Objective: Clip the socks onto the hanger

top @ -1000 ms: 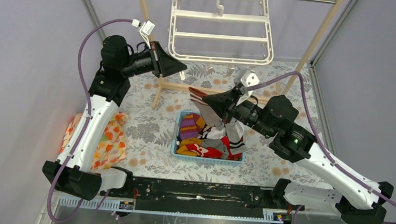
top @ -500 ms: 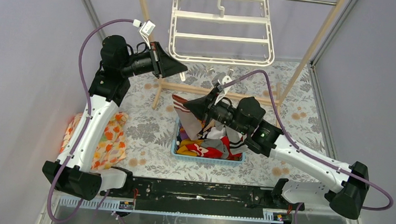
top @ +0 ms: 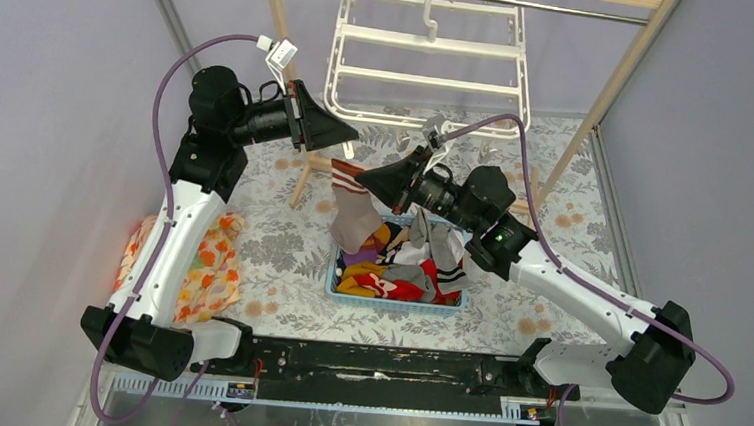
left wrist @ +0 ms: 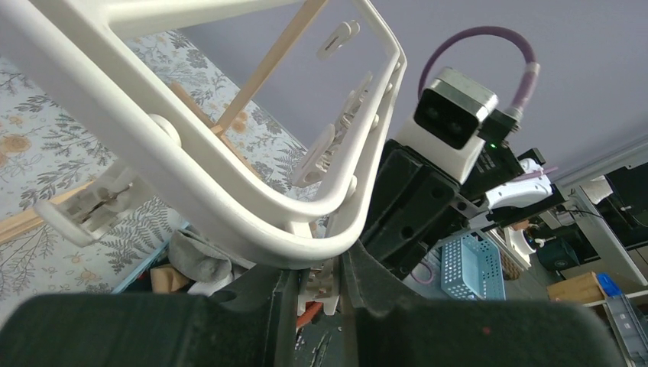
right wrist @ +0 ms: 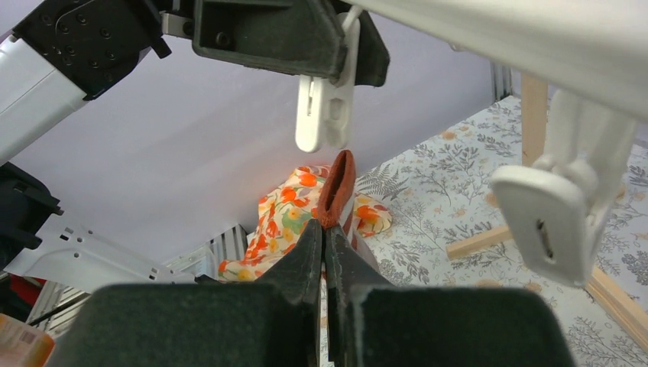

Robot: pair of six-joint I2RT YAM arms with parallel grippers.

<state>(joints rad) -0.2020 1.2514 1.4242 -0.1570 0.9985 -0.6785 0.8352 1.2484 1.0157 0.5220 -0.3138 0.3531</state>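
Observation:
The white hanger [top: 430, 46] hangs from the rail at the back. My left gripper [top: 343, 135] is shut on one of its small white clips [left wrist: 327, 284] at the frame's lower left corner [left wrist: 306, 245]. My right gripper [top: 363, 180] is shut on the dark-red-and-white cuff [right wrist: 336, 180] of a grey sock [top: 352, 226], which dangles over the basket. In the right wrist view the cuff stands just below the held clip [right wrist: 325, 115], a small gap apart. More socks [top: 441, 248] lie in the basket.
A blue basket [top: 397, 298] of mixed clothes sits at the table's middle. An orange floral cloth [top: 211, 267] lies at the left. The pale wooden rack [top: 602, 98] stands round the hanger, its low bar [top: 316, 164] under my left gripper. Another clip [right wrist: 554, 222] dangles close on the right.
My right arm has swung left and down with the sock, bringing its cuff under the clip in my left gripper. The left arm has stayed put.

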